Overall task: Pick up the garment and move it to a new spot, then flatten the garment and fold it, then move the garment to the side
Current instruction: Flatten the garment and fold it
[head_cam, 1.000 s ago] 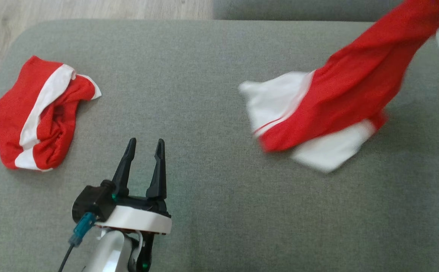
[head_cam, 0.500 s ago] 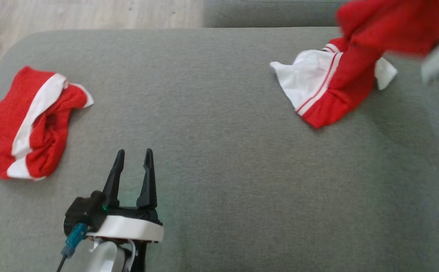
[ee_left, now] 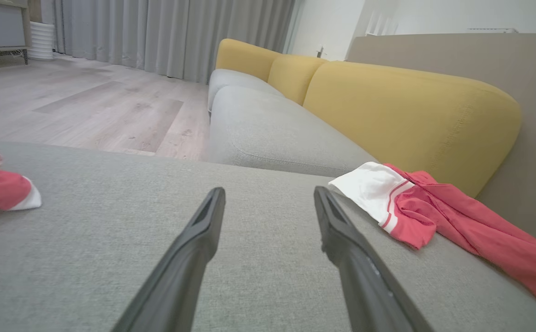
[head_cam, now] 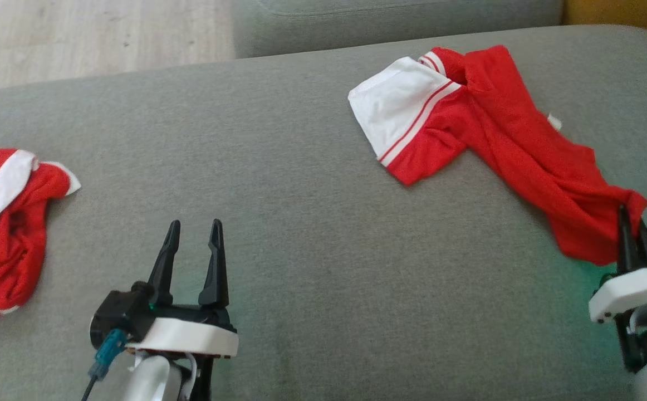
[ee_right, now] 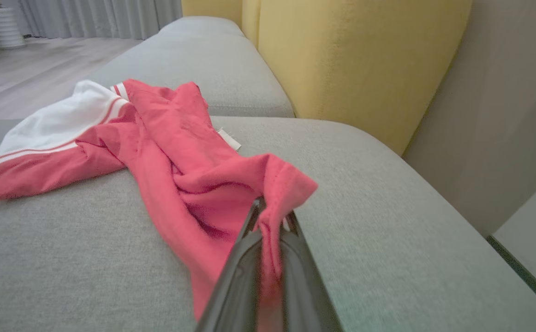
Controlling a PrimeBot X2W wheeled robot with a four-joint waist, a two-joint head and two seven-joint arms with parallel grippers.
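Observation:
The garment (head_cam: 513, 145) is red with a white sleeve and thin stripes. It lies stretched across the far right of the grey seat cushion (head_cam: 301, 167), the white sleeve pointing away. My right gripper (head_cam: 630, 220) sits at the lower right, shut on the garment's near red end. The right wrist view shows the red cloth (ee_right: 171, 152) bunched between the right gripper's (ee_right: 272, 212) closed fingers. My left gripper (head_cam: 195, 224) stands open and holds nothing at the lower left. In the left wrist view the garment (ee_left: 434, 212) lies right of the left gripper (ee_left: 269, 191).
A second crumpled red and white garment (head_cam: 6, 223) lies at the cushion's left edge. Yellow backrests (ee_left: 411, 110) rise behind the seat on the right. Wooden floor (head_cam: 78, 39) lies beyond the far edge, and another grey cushion (head_cam: 390, 22) adjoins.
The right gripper has come down from the upper right to the lower right, and the garment it held aloft now lies stretched on the cushion. The head camera has shifted. The left gripper stays open.

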